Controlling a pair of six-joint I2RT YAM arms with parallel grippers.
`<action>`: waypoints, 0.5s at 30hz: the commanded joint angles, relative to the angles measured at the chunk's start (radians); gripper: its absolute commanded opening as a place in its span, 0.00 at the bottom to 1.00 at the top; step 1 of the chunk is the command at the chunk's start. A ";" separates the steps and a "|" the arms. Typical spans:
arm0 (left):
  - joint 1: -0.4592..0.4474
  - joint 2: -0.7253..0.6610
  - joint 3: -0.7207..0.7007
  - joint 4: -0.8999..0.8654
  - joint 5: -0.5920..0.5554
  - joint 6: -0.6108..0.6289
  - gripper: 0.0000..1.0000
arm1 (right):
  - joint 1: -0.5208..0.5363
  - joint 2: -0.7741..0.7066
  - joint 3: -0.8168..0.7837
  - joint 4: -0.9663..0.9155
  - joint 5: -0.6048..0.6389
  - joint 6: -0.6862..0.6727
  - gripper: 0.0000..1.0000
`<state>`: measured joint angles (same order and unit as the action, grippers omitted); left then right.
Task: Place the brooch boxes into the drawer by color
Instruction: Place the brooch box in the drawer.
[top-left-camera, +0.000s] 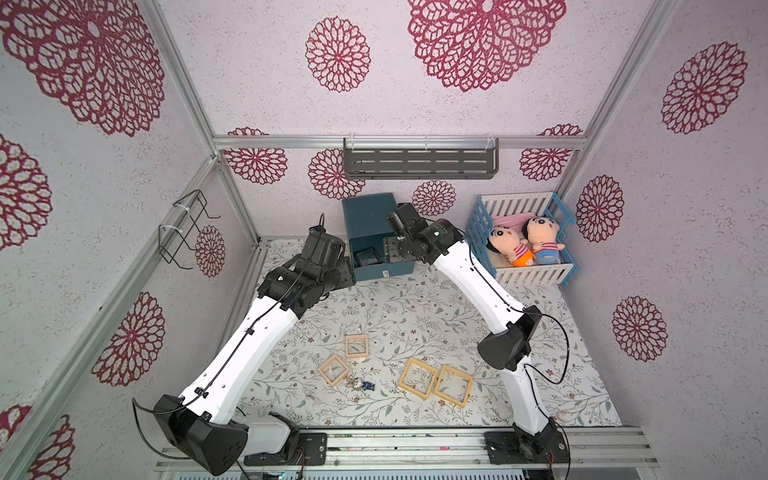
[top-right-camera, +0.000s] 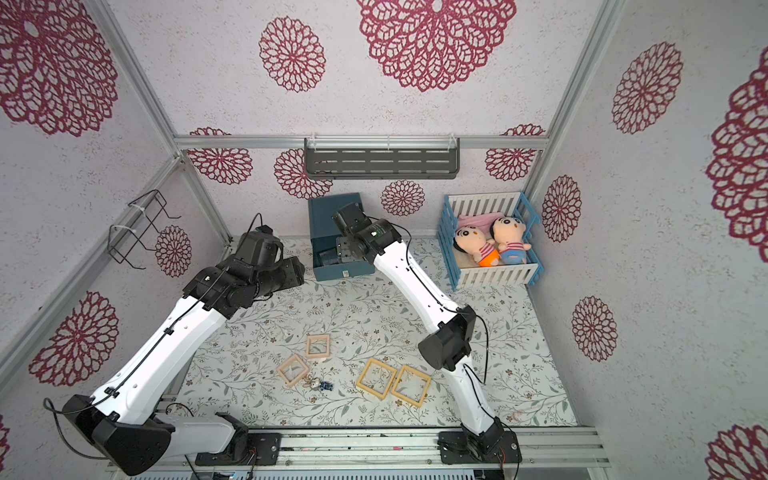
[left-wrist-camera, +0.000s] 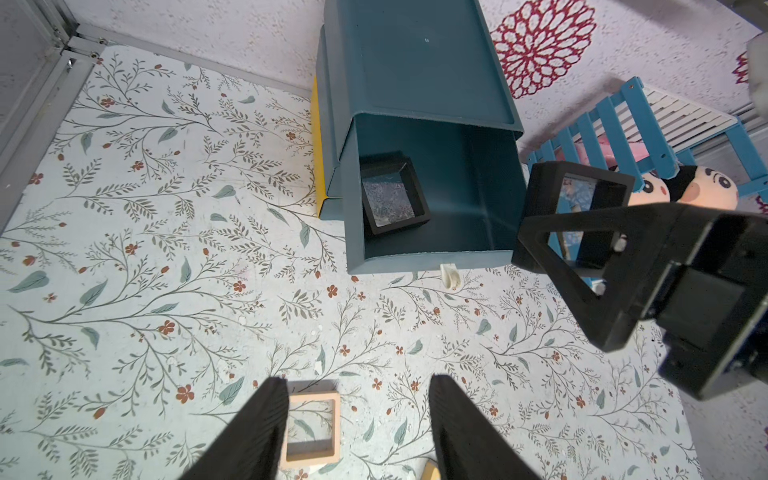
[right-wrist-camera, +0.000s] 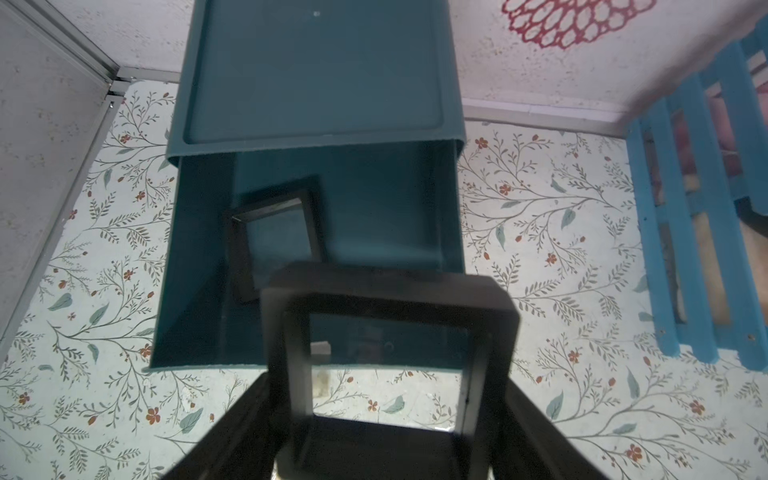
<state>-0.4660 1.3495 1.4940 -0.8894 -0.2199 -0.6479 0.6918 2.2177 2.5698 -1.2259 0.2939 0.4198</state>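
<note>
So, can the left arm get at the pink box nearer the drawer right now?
Probably yes: the left gripper is open and empty, the pink box lies bare on the cloth, and the right gripper is up at the drawer, holding a black box.

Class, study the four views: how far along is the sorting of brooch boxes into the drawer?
Done: one black box lies in the open drawer. In hand: the right end effector grips the second black box near that drawer; the left end effector is open and empty. Left: two pink boxes and two yellow boxes lie on the table.
</note>
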 joint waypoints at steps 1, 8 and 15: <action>0.010 0.013 0.002 -0.011 -0.003 0.002 0.61 | -0.004 0.033 0.027 0.069 0.017 -0.046 0.46; 0.012 0.018 0.002 -0.010 0.004 0.001 0.61 | -0.023 0.075 0.028 0.138 -0.005 -0.053 0.47; 0.015 0.021 0.000 -0.010 0.009 0.003 0.61 | -0.049 0.126 0.041 0.160 -0.038 -0.067 0.47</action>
<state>-0.4606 1.3621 1.4940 -0.8944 -0.2165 -0.6476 0.6590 2.3371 2.5698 -1.1091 0.2691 0.3756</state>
